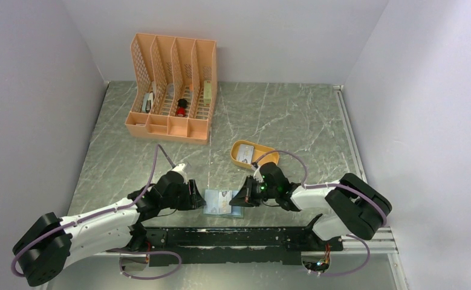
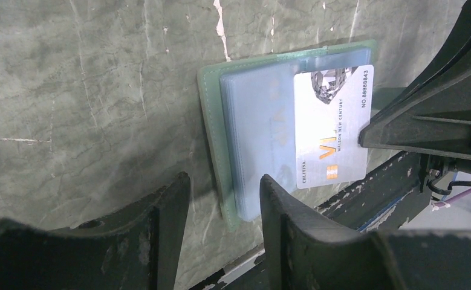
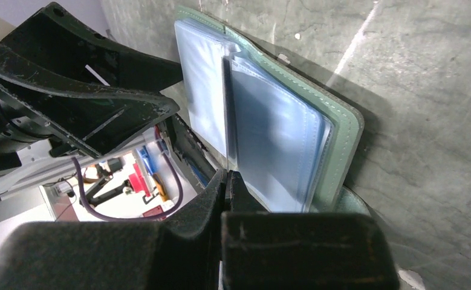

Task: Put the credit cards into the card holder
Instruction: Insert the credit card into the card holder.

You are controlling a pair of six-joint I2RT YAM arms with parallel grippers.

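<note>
1. The wallet (image 1: 219, 203) lies open at the middle of the worktop's (image 1: 293, 121) near edge, between the left pincer (image 2: 225, 181) and the right pincer (image 3: 228, 178). A card (image 2: 332, 127) rests against its clear sleeves, on the right pincer's side.
2. From the right wrist the card shows only edge-on (a thin dark line). Whether the left fingers (image 2: 281, 211) touch the wallet is unclear.
3. The right pincer is closed on the card's outer edge. The left pincer stands about half open, astride the wallet's corner, clamping nothing.
</note>
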